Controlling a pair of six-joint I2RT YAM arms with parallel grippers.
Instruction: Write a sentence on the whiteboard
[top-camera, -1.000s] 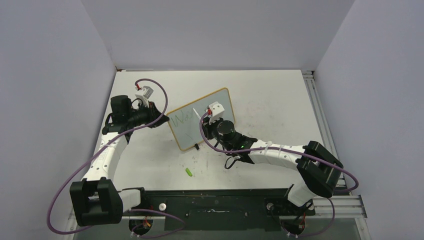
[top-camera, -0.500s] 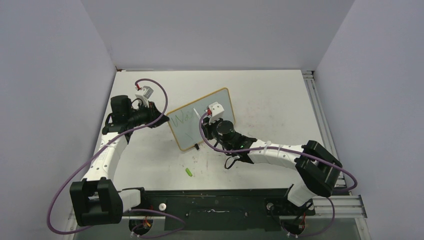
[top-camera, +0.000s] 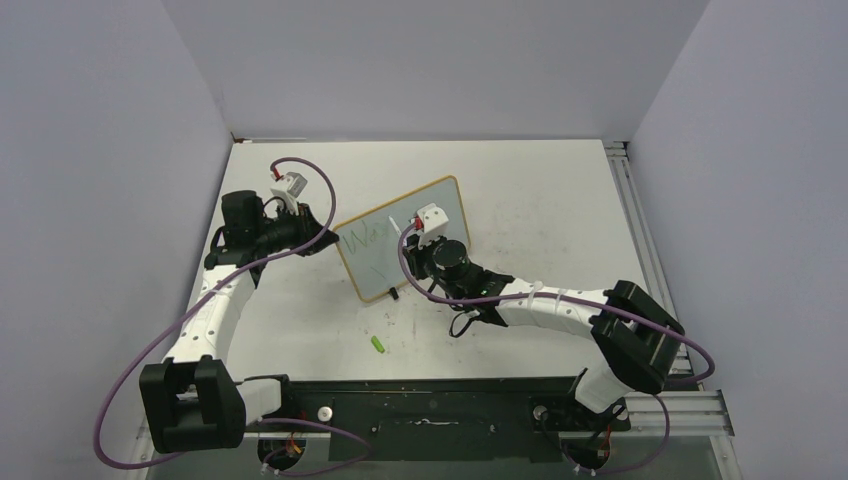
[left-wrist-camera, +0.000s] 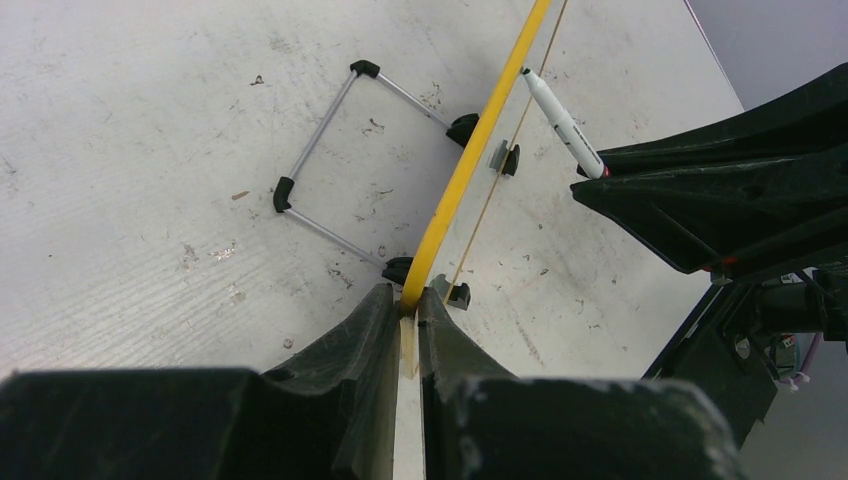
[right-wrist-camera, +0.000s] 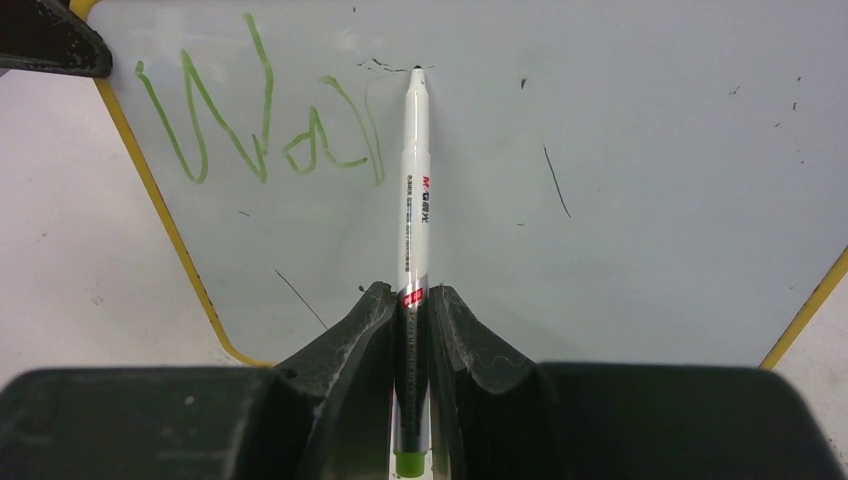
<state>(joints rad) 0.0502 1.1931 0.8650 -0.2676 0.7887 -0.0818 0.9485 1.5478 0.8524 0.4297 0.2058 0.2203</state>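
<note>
Whiteboard (right-wrist-camera: 620, 200) shows the sentence (right-wrist-camera: 264, 120) barely begun: green letters, roughly "Wal"; the rest is judged outstanding. Left jaws pinch its yellow frame (left-wrist-camera: 465, 170); right jaws pinch the marker (right-wrist-camera: 413, 200).

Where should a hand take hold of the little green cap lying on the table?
Probably around the middle of the cap, pinched across its narrow width, coming straight down from above. It lies flat on its side on the table, slightly slanted, with bare surface along both long sides, so the hand should turn to match that slant.
</note>
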